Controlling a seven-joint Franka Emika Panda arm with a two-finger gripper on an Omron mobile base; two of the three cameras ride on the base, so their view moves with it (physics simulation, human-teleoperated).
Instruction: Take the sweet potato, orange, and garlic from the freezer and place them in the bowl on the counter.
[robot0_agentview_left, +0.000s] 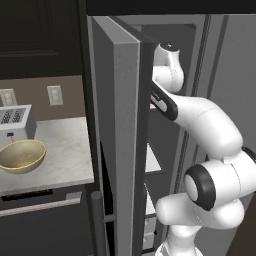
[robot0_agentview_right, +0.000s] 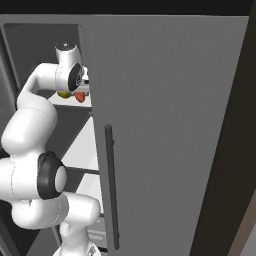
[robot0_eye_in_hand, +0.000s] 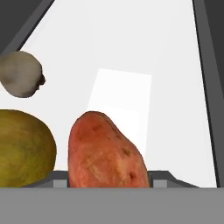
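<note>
The tool (robot0_eye_in_hand: 108, 183) reaches into the freezer (robot0_agentview_left: 150, 165), its tips either side of the sweet potato (robot0_eye_in_hand: 107, 151) on the white shelf; whether it pinches yet, I cannot tell. Orange (robot0_eye_in_hand: 24, 146) lies alongside, garlic (robot0_eye_in_hand: 20, 73) behind; bowl (robot0_agentview_left: 21, 155) waits on the surface (robot0_agentview_left: 65, 150).

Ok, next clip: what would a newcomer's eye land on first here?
Probably the reddish sweet potato, looming large at the bottom centre of the hand view on the white freezer shelf, with the yellow-olive orange close beside it and the pale garlic farther back. Next, the white arm reaching past the open freezer door, while the tan bowl waits on the counter.
</note>
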